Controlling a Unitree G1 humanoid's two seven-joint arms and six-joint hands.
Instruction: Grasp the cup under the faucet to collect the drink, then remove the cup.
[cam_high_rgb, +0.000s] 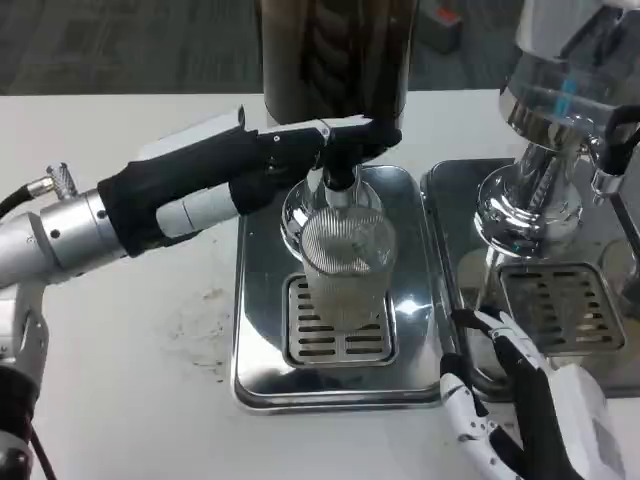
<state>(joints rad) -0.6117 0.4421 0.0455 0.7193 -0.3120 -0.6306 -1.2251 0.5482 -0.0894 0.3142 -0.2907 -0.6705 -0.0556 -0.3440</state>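
One clear, ribbed plastic cup (345, 262) stands upright on the slotted grate of a shiny steel drip tray (262, 330), directly under the spout of the dark drink dispenser (335, 55), in the head view. The left robot hand (330, 150) reaches across from the left at the level of the faucet lever (340, 178), its dark fingers lying over or against the lever above the cup; whether they actually grip it I cannot tell. The right robot hand (525, 405) rests low near the front right corner of that tray, fingers spread apart and holding nothing, well clear of the cup. A second chrome dispenser (545, 150) stands over its own tray on the white surface (120, 350) to the right. Judging by its look, the cup is thin-walled and light, likely to buckle under a hard squeeze and to grow heavier and sloshy once filled. Its ribbing should help against slipping. A gentle wrap around the mid-body, below the rim and from the open right side, seems the safest hold, keeping it upright while lifting away
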